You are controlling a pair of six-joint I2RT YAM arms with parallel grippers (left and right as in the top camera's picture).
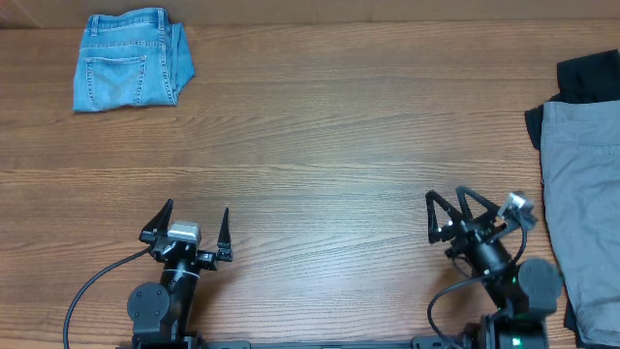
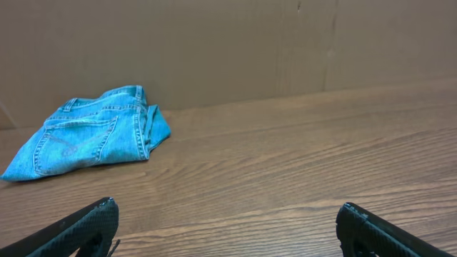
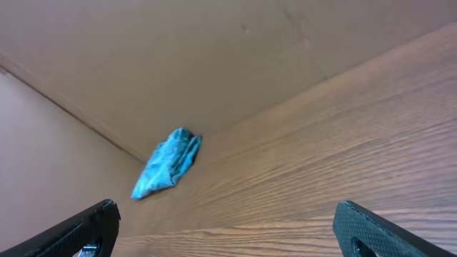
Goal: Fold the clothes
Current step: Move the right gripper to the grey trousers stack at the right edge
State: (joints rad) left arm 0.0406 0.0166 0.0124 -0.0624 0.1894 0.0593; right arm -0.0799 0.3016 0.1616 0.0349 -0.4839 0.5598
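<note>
Folded blue jeans point(image 1: 131, 60) lie at the table's far left corner; they also show in the left wrist view point(image 2: 89, 135) and, small, in the right wrist view point(image 3: 168, 163). A grey garment point(image 1: 584, 194) lies at the right edge on top of a black garment point(image 1: 589, 76). My left gripper point(image 1: 197, 224) is open and empty near the front edge, far from the jeans; its fingers frame bare wood in the left wrist view point(image 2: 227, 228). My right gripper point(image 1: 450, 210) is open and empty at the front right, just left of the grey garment; the right wrist view point(image 3: 227, 225) shows bare wood between its fingers.
The wooden table point(image 1: 320, 145) runs between the jeans and the grey garment. A brown wall point(image 2: 228, 43) stands behind the table's far edge.
</note>
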